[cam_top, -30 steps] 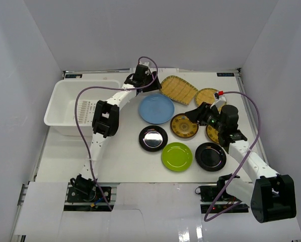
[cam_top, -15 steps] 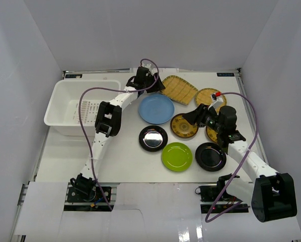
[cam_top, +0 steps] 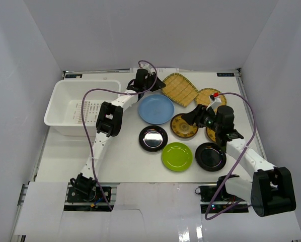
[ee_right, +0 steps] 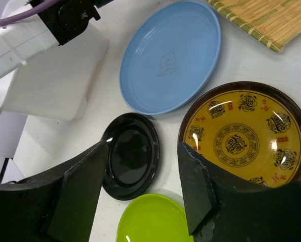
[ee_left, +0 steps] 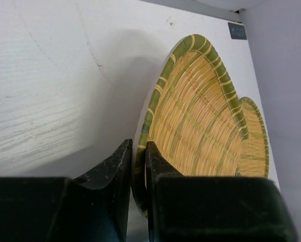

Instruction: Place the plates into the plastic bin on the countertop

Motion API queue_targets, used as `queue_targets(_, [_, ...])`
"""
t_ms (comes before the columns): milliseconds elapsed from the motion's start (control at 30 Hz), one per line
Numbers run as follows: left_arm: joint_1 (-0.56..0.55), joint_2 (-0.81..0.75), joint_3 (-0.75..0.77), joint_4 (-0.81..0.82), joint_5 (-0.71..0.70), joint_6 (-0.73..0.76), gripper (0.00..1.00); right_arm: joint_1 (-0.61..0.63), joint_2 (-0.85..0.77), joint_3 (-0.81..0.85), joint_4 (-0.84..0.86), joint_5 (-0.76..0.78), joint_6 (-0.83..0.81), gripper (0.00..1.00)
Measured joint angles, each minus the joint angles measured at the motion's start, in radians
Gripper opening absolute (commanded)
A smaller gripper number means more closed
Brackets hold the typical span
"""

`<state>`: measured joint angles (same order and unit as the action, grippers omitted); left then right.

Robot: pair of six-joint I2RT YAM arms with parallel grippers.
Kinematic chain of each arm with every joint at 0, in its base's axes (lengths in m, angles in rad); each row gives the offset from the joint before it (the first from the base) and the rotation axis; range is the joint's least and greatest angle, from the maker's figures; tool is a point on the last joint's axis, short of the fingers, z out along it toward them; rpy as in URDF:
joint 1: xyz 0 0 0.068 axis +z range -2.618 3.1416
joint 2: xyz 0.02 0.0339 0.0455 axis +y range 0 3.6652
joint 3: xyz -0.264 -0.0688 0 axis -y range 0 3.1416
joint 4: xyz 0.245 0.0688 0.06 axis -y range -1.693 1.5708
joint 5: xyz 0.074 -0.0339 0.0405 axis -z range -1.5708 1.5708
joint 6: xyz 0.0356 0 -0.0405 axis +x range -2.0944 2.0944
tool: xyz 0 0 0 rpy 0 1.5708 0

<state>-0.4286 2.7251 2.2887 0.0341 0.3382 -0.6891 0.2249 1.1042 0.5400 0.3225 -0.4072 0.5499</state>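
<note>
Left claw: is pinching with its jaws drawn nearly together, the green-edged rim of the large bamboo plate caught between its fingers.
Large bamboo plate: is lying on the countertop, spreading out ahead of the left claw, its near rim in the jaws.
Small bamboo plate: is sitting beyond the large one as seen from the left claw, partly hidden behind it.
Plastic bin: is standing well apart from the left claw, off to its left.
Right claw: is hanging with its jaws wide apart, gripping nothing.
Below the right claw: a black plate is lying under its left finger and a gold-patterned plate beside its right finger.
Blue plate: is lying just ahead of the right claw's fingertips.
Green plate: is lying beneath the right claw, behind its fingertips.
</note>
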Motion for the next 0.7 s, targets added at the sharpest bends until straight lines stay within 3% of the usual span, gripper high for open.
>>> queue_targets(67, [0.000, 0.000, -0.008, 0.034, 0.003, -0.016, 0.00, 0.000, 0.023, 0.000, 0.002, 0.010, 0.002, 0.67])
queue_targets(267, [0.000, -0.005, -0.014, 0.140, 0.032, -0.087, 0.00, 0.000, 0.073, 0.006, -0.001, 0.037, 0.009, 0.67])
queue_targets(433, [0.003, -0.076, -0.032, 0.192, 0.055, -0.124, 0.00, 0.000, 0.025, 0.021, -0.007, 0.056, 0.012, 0.68])
queue_targets(533, [0.011, -0.200, -0.106, 0.228, 0.074, -0.138, 0.00, 0.000, -0.034, 0.031, -0.018, 0.076, 0.006, 0.68])
queue_targets(700, [0.026, -0.580, -0.336, 0.235, 0.059, -0.068, 0.00, 0.000, -0.091, 0.056, -0.032, 0.102, -0.004, 0.67])
